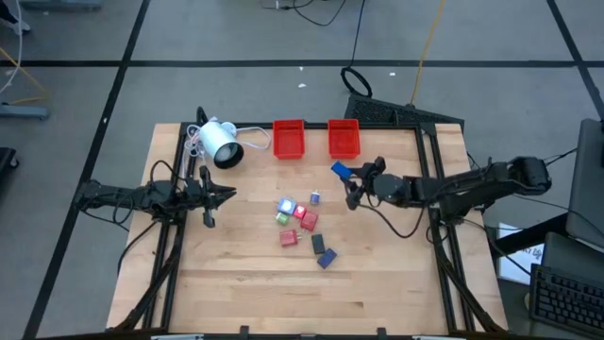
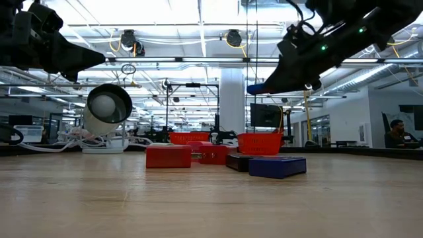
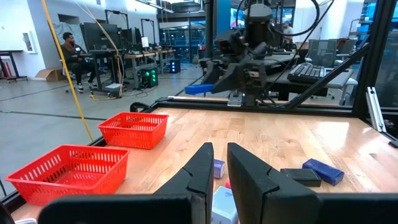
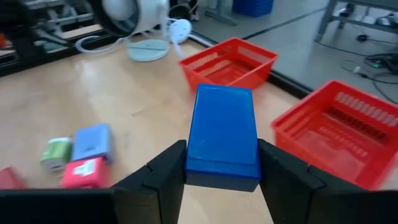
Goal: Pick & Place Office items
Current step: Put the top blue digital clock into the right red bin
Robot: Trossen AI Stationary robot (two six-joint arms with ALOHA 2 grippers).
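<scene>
Both arms [image 1: 142, 195] dark, slender, jointed, with black cables looped alongside. Right arm [image 1: 453, 187] bulkier at its outer joint; small green lights on its wrist in the low view. Fingers [image 4: 163, 174] matt black, wedge-shaped, flat-faced, same on each gripper

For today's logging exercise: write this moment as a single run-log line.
right hand: shut on blue rectangular block, raised near red mesh trays | left hand: shut, empty, waiting | remaining small blocks: mid-table
</scene>
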